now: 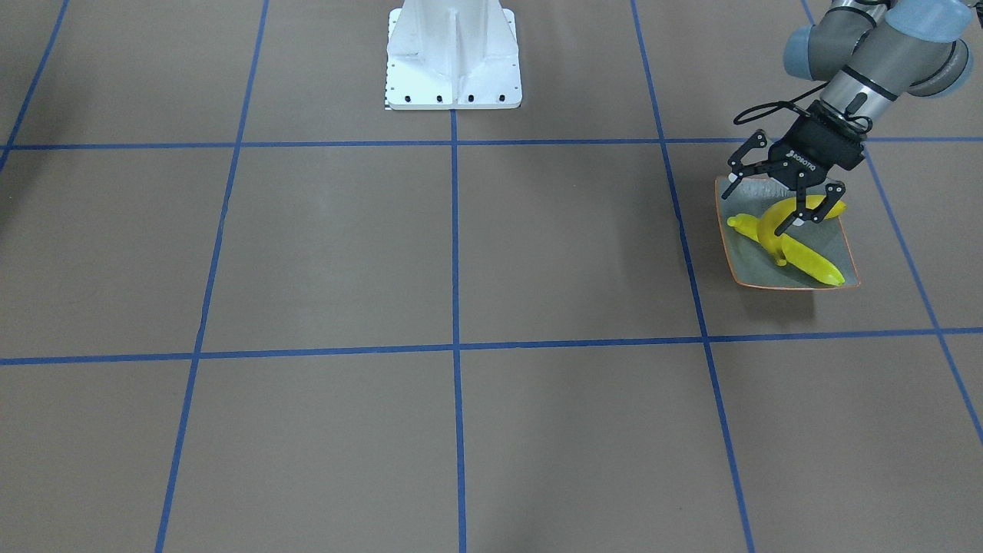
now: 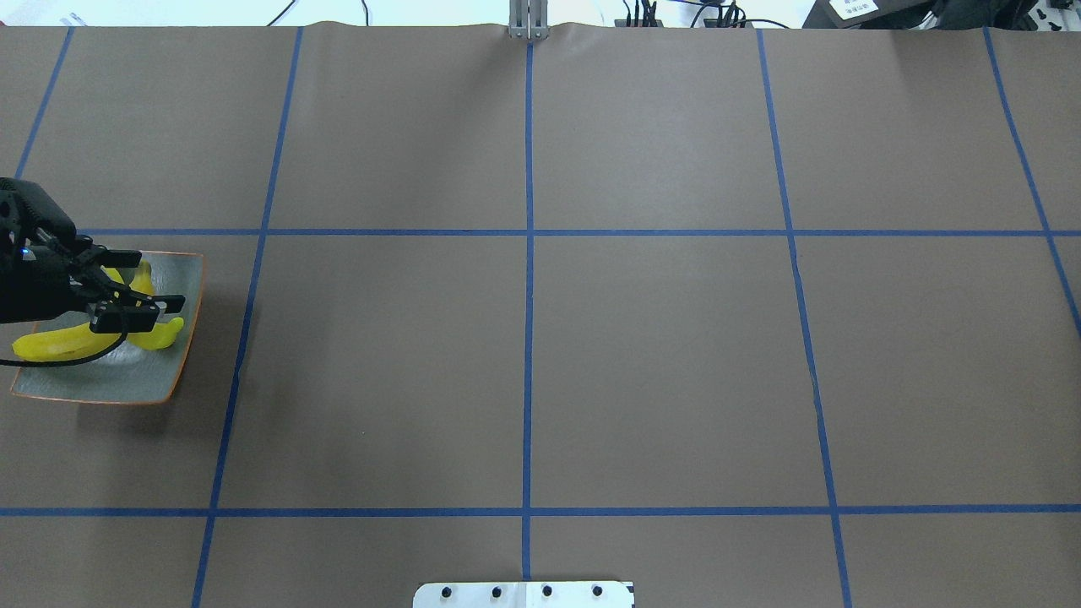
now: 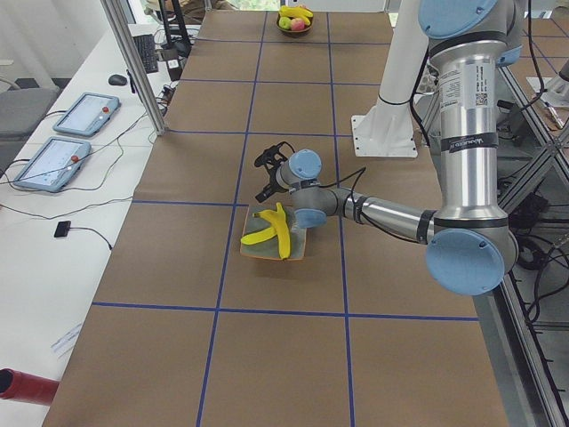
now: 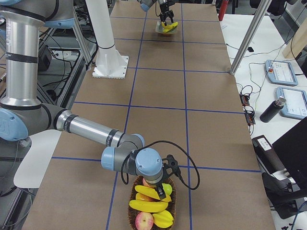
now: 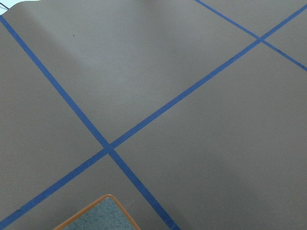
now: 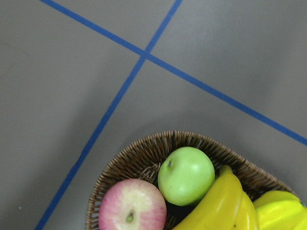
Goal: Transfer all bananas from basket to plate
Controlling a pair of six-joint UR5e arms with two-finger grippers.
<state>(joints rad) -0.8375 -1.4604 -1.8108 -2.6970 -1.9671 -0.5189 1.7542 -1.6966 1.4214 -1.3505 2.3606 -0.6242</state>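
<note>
Two yellow bananas lie crossed on the grey-green plate (image 1: 749,261) with the orange rim: a long one (image 1: 814,265) and a curved one (image 1: 768,226). My left gripper (image 1: 756,206) hovers just over them with its jaws wide open and empty; it also shows in the overhead view (image 2: 156,283). The wicker basket (image 6: 144,148) holds more bananas (image 6: 225,206) under my right wrist. My right gripper (image 4: 163,188) hangs low over the basket (image 4: 132,211); it is wide open.
The basket also holds a green apple (image 6: 186,175) and a pink apple (image 6: 132,208). The white robot base (image 1: 453,57) stands at the table's middle edge. Blue tape lines grid the brown table. A plate corner (image 5: 103,218) shows in the left wrist view.
</note>
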